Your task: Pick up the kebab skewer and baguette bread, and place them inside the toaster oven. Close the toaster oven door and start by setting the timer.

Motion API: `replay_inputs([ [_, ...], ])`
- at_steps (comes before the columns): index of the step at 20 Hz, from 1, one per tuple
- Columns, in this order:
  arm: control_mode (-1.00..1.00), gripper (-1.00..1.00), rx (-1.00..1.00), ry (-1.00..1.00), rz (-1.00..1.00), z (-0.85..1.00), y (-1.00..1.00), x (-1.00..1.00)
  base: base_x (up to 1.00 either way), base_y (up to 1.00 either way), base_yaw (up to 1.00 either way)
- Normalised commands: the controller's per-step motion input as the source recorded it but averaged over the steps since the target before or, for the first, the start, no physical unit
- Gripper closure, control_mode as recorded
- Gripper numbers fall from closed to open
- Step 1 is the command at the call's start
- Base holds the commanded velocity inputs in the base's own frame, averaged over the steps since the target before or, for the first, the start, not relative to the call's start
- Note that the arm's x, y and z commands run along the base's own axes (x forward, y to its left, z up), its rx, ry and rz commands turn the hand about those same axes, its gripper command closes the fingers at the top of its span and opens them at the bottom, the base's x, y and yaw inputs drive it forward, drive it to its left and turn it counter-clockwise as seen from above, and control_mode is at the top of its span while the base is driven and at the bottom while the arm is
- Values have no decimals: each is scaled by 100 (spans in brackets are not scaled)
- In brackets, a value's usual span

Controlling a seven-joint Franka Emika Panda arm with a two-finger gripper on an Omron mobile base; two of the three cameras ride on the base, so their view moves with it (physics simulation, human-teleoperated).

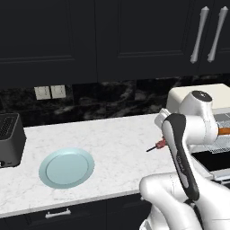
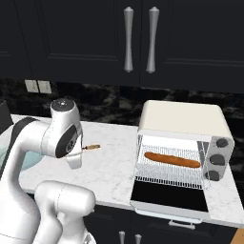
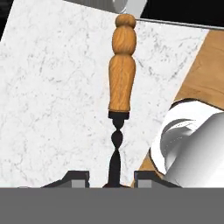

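My gripper is shut on the kebab skewer, held above the marble counter. The skewer's dark twisted stick runs up from between the fingers to a wooden handle. In the left base view its dark tip and a reddish chunk poke out left of my arm. From the right base view the handle end shows beside my wrist. The baguette bread lies on the wire rack inside the cream toaster oven. The toaster oven door hangs open, folded down flat in front.
A pale blue plate sits on the counter near its front edge. A black slot toaster stands at the far left. Dark cabinets with long handles hang overhead. Three knobs line the oven's right side.
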Motion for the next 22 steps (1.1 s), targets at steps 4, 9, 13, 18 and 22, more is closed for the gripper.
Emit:
replay_inputs([
  [4,-100,100,8,-2,-30,54,-100,-26,0,0,0],
  [9,-100,100,6,0,-23,51,-100,-40,0,0,0],
  [13,-100,100,2,0,-15,22,-100,-30,0,0,0],
  [18,-100,100,0,0,-5,0,-100,-20,0,0,0],
  [22,-100,100,0,-11,0,0,-75,13,0,0,0],
])
